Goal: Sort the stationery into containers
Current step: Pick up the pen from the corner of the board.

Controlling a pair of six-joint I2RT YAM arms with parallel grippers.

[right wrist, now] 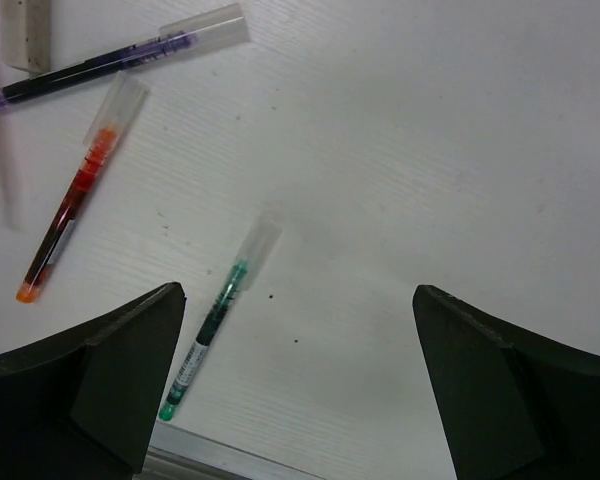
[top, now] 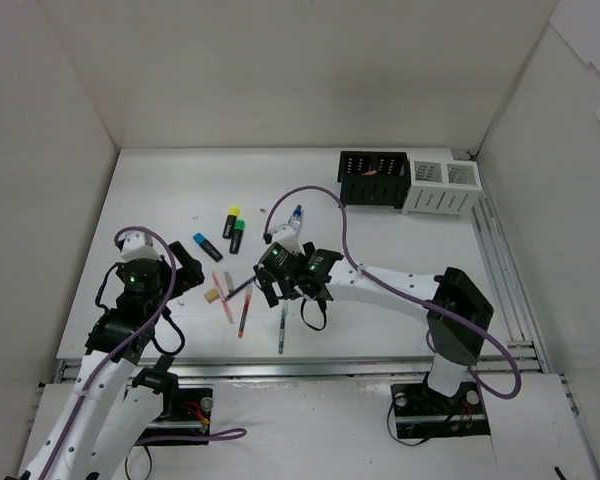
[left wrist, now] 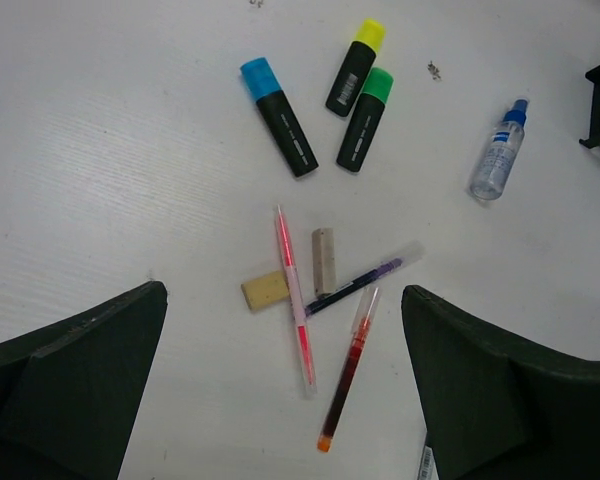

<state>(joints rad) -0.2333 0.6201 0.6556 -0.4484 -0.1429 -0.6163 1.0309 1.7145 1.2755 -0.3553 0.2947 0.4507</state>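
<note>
One green pen (right wrist: 217,319) below right gripper (right wrist: 298,302)

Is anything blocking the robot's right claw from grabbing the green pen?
No, nothing visible does. The right gripper hangs over the green pen with its jaws open. The pen lies alone on the table. The orange pen lies apart, off to the side.
</note>
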